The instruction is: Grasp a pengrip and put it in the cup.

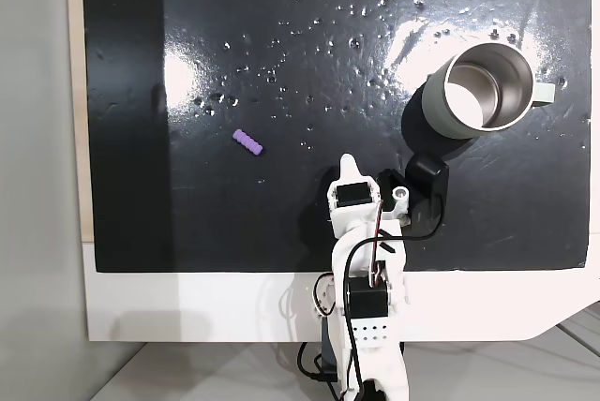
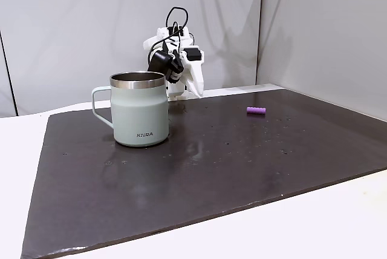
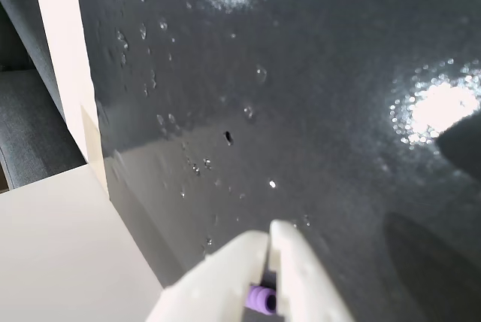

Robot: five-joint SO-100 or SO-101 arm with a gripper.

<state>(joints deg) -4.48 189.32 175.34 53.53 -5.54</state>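
Observation:
The light-purple ribbed pengrip (image 1: 247, 142) lies on the black mat (image 1: 187, 223), left of my arm in a fixed view, and apart from the fingers. In another fixed view the pengrip (image 2: 256, 110) rests right of the cup (image 2: 140, 114). The grey-green steel cup (image 1: 438, 109) stands upright at the right, handle pointing right. My white gripper (image 1: 348, 165) is drawn back near the mat's near edge, tips together, holding nothing. In the wrist view the gripper (image 3: 269, 233) is shut, and a bit of the pengrip (image 3: 261, 299) shows through the gap lower down between the fingers.
The mat (image 2: 242, 162) is glossy, with small specks and light glare. A white board (image 1: 187, 307) borders it at the arm's side. A black camera (image 1: 427, 176) and cables hang on the arm between gripper and cup. Grey walls stand behind the arm (image 2: 175, 59).

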